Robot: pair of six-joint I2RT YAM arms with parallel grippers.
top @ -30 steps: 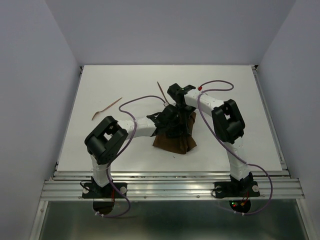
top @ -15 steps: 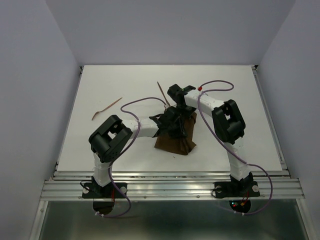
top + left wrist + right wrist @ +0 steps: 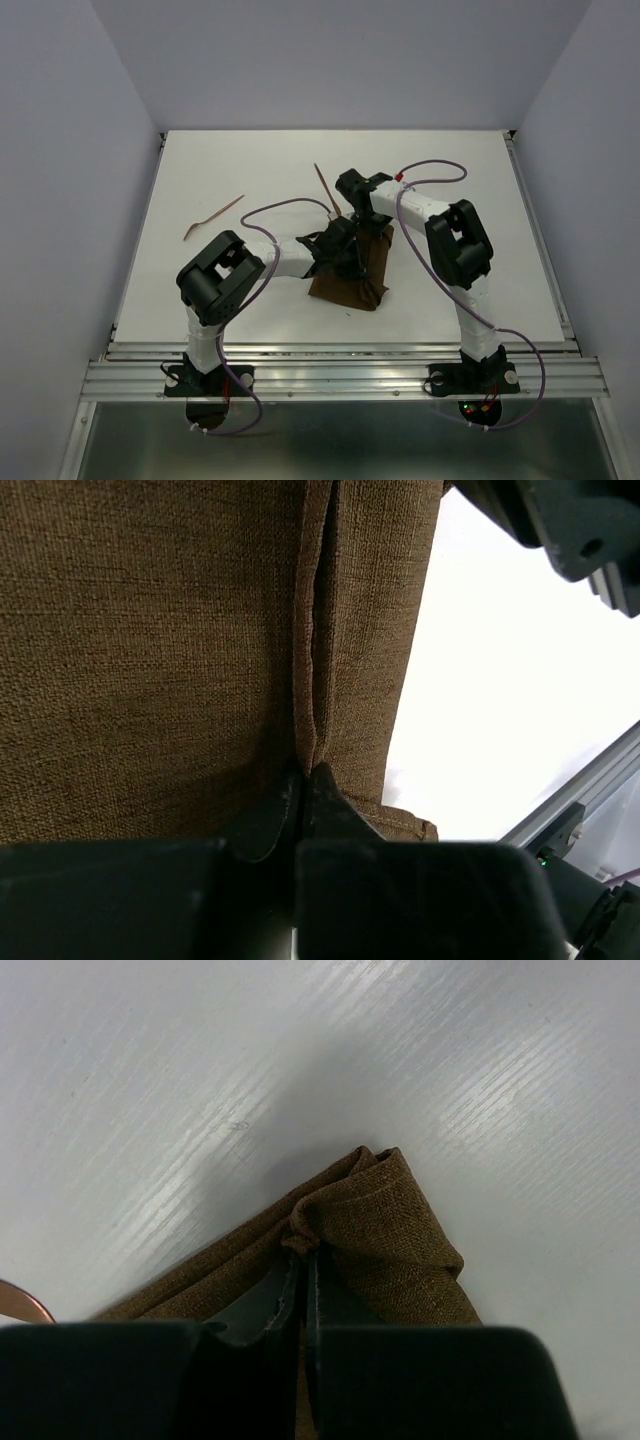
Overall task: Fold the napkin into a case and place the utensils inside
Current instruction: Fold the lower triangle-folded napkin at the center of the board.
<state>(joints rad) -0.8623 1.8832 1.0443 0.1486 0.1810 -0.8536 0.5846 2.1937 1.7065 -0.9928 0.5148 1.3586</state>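
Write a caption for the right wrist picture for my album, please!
Right gripper shut on a corner of the brown napkin, white table beyond.

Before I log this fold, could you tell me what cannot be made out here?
- Top view: the left arm and right arm cover the middle of the napkin, hiding both jaws.
- Top view: the near end of one utensil is lost against the left arm.
- Left wrist view: the napkin runs off the frame's top and left.
- Right wrist view: a reddish-brown sliver, cut off by the left edge.
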